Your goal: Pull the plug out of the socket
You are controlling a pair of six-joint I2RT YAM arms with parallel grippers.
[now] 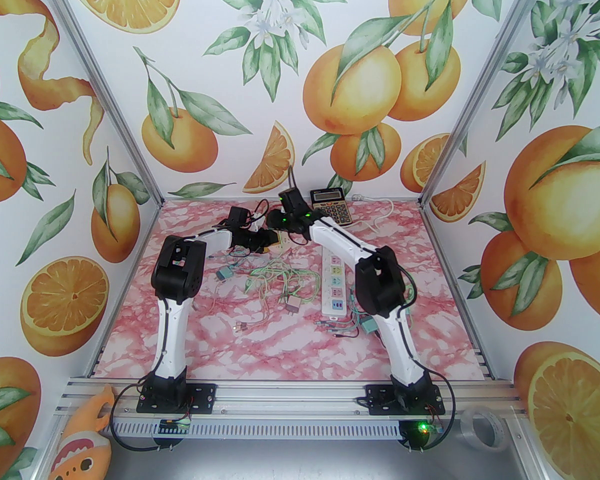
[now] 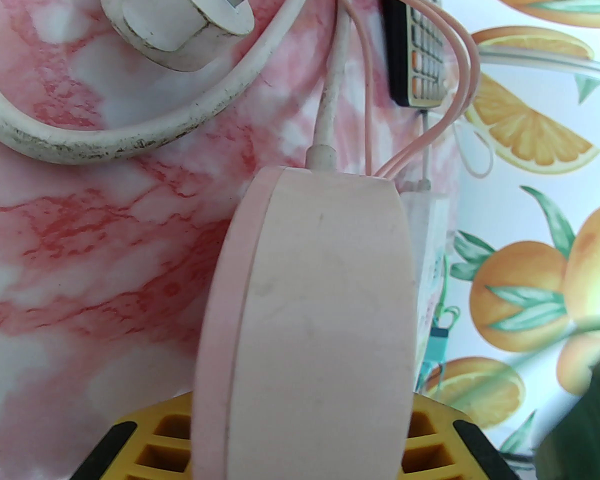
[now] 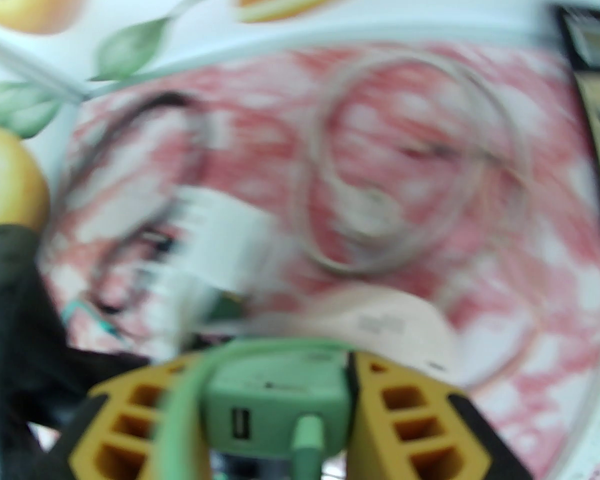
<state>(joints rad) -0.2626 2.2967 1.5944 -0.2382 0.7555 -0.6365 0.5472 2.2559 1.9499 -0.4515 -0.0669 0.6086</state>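
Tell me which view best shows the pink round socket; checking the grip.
Left wrist: the pink round socket is sharp between the left end effector's fingers. Right wrist blurs it; in top external, arms mostly cover it.

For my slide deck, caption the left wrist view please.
Left gripper holds a pink socket housing; a white plug lies beyond on the marble-patterned table.

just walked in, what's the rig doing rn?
The left claw grips a pale pink rounded plastic socket block at the far middle of the pink marble table. The right claw is clamped on a green plastic plug, with the pink block just behind it. The right wrist view is blurred, so I can't tell whether the plug is out of the socket yet.
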